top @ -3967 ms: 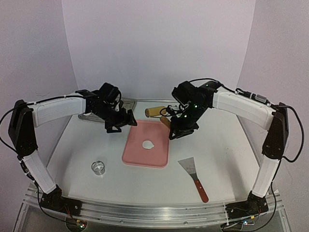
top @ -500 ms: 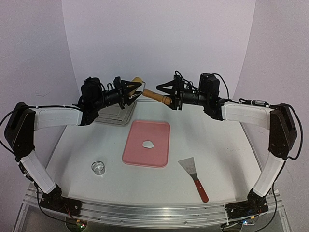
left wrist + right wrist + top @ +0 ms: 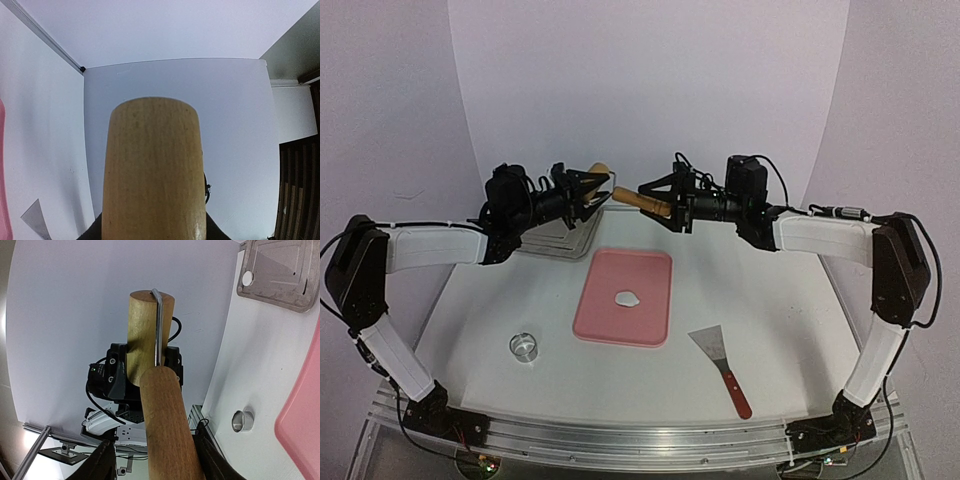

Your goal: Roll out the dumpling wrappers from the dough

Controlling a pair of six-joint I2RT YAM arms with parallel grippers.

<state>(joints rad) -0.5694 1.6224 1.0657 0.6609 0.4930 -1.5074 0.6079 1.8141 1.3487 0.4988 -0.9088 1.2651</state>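
The left end effector (image 3: 592, 194) and right end effector (image 3: 665, 203) each pinch one end of a wooden rolling pin (image 3: 628, 197), high above the far edge of the surface (image 3: 790, 300). Dough (image 3: 627, 298) sits mid pink board (image 3: 650, 325), clear of its edges. One dumpling wrapper (image 3: 247, 276) lies at the metal tray's (image 3: 280, 275) edge.

The top camera sits high up at the near side, behind the two arms (image 3: 420, 243), and looks down at the whole table (image 3: 780, 300). The left wrist camera looks right, very close to the wooden roller (image 3: 638, 199), which fills its middle. The right wrist camera looks left along that roller. All three views show the roller and the pink board (image 3: 645, 275).
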